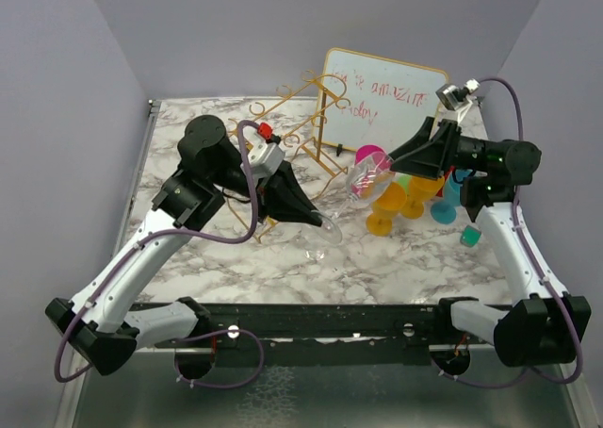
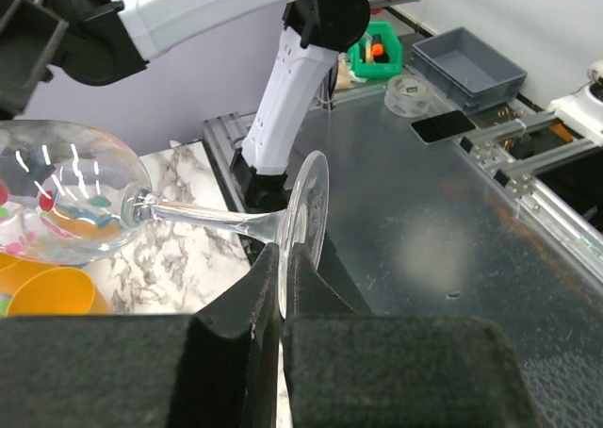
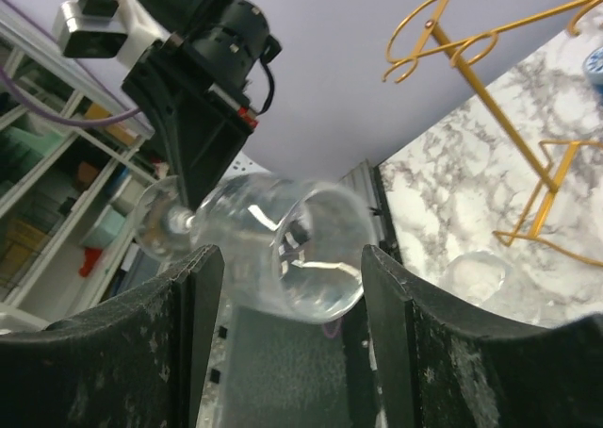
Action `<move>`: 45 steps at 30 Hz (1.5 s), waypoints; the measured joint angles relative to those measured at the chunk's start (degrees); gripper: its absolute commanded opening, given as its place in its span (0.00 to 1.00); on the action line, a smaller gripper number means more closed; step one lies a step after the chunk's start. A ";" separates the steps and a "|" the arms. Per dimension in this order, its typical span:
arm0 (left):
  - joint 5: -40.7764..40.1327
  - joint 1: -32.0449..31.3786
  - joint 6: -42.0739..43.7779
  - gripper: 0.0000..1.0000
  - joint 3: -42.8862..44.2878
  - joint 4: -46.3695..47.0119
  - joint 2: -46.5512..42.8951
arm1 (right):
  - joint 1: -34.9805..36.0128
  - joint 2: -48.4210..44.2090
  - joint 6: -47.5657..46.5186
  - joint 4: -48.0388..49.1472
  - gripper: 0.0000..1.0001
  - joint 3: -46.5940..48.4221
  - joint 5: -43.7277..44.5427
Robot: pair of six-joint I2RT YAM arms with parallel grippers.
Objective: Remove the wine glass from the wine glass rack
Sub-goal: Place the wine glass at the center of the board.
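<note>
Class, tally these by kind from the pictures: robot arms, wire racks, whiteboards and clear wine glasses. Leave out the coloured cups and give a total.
Robot arms: 2 (left, right)
Wine glass rack: 1
Whiteboard: 1
Clear wine glasses: 2 (one held, one standing upright)
Total: 6

Top camera looks down; close wrist cameras share the wine glass (image 2: 71, 197).

Wine glass rack (image 1: 303, 117) at the back, whiteboard (image 1: 382, 103) just right of it, wine glass (image 1: 363, 179) before the rack, cups (image 1: 388, 200) right of the glass.
</note>
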 measured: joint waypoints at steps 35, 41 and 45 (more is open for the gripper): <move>12.13 4.81 5.38 0.00 3.76 5.38 5.75 | 5.03 -2.51 12.72 8.59 0.43 4.50 -1.77; 12.15 4.94 5.81 0.00 3.58 5.40 5.88 | 5.14 -2.36 15.69 9.53 0.09 4.59 -1.70; 12.15 5.57 6.64 0.00 2.05 5.90 5.75 | 5.42 -3.34 18.40 10.21 0.00 5.46 -1.79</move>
